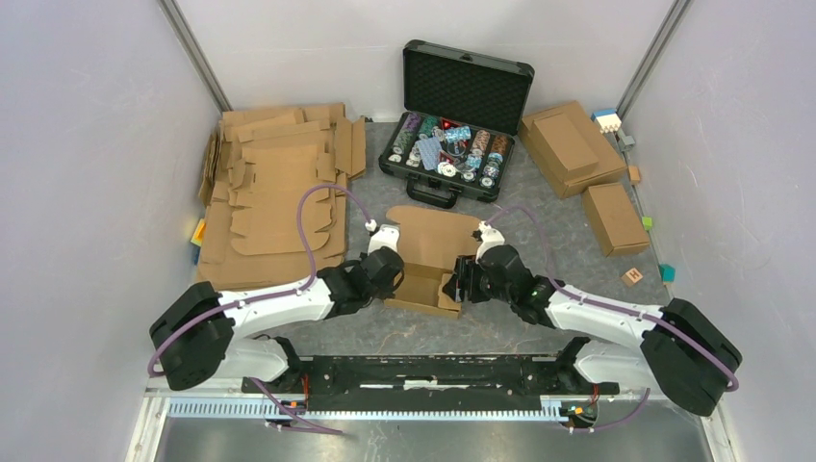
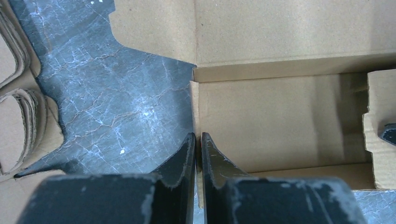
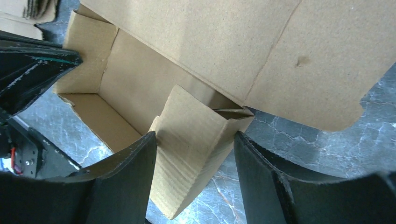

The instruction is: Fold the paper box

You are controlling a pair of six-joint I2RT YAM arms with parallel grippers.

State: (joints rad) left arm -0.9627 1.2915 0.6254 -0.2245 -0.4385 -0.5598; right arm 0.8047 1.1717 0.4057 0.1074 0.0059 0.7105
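Box: we see the half-raised brown cardboard paper box (image 1: 433, 241) between our two arms, long axis left-right | left gripper (image 2: 198, 138): nearly closed, pinching its left end wall | right gripper (image 3: 194, 140): jaws wide, astride the leaning right end flap, gripping nothing.

Left claw (image 2: 198, 154): jaws nipped on the left wall of the paper box (image 1: 423, 284), so nothing passes between the fingers. To its left is bare table (image 2: 116, 102), passable as far as the stack of cardboard blanks (image 2: 18, 116). To its right the box cavity is open from above.

Right claw (image 3: 195, 137): jaws are apart astride the raised side flap (image 3: 187, 177), which fills most of the gap. To its right is open table. To its left is the cavity, with the left claw blocking the far end. Ahead, the lid panel (image 3: 224, 42) bars the way, and beyond it the black case (image 1: 452, 144).
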